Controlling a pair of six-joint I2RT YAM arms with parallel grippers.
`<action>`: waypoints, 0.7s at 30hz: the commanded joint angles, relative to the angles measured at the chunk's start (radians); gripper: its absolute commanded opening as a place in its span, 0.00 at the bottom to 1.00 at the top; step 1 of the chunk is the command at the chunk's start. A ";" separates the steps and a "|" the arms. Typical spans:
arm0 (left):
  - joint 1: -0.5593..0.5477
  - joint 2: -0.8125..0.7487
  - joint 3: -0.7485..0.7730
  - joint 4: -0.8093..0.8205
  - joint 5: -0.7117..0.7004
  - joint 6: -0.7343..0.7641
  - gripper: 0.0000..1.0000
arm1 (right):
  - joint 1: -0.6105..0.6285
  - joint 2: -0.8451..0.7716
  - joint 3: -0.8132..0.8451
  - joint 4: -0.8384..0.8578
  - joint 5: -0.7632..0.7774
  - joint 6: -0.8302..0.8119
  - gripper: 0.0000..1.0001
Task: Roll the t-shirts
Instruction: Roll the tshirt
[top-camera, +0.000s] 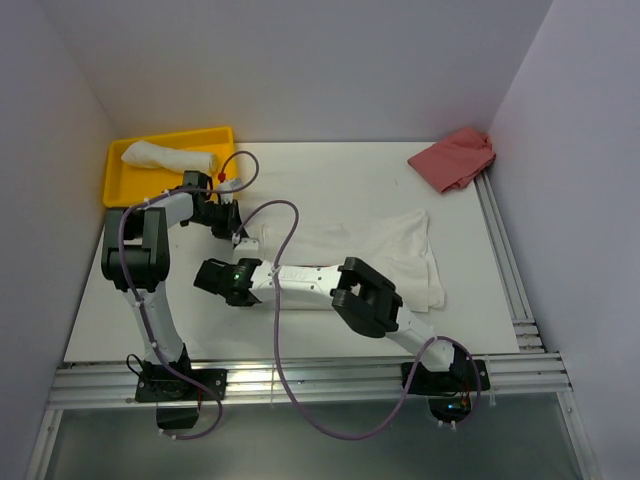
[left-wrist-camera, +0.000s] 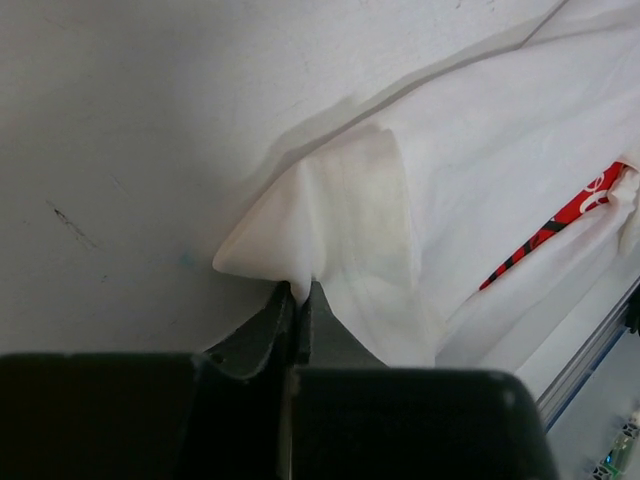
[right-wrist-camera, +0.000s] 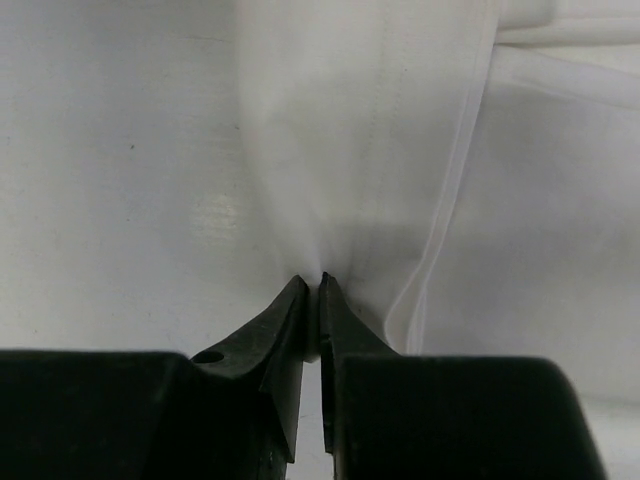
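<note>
On the table, abt. the middle, one white t-shirt lies folded lengthwise, w/ a red print on it. At its left side the left hand is closed tight on a corner of the shirt. Also the right hand is pinched together on a fold of same shirt. One rolled t-shirt lies in the yellow tray, far left.

It looks like a robotics lab test cell, not anyone's home. Plain white panels box in a white surface on the left, far and right sides. Slotted aluminium rails run along the near edge. Two robot arms, left and right, are bolted there, trailing purple cables. A yellow plastic bin sits far left.
</note>
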 joint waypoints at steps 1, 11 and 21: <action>-0.005 -0.050 -0.017 -0.016 -0.075 0.007 0.00 | 0.017 -0.011 -0.101 0.064 -0.104 -0.039 0.13; -0.005 -0.183 -0.074 -0.099 -0.350 0.058 0.00 | 0.070 -0.235 -0.389 0.393 -0.242 -0.106 0.02; -0.015 -0.213 -0.057 -0.165 -0.475 0.072 0.00 | 0.074 -0.289 -0.534 0.573 -0.320 -0.047 0.03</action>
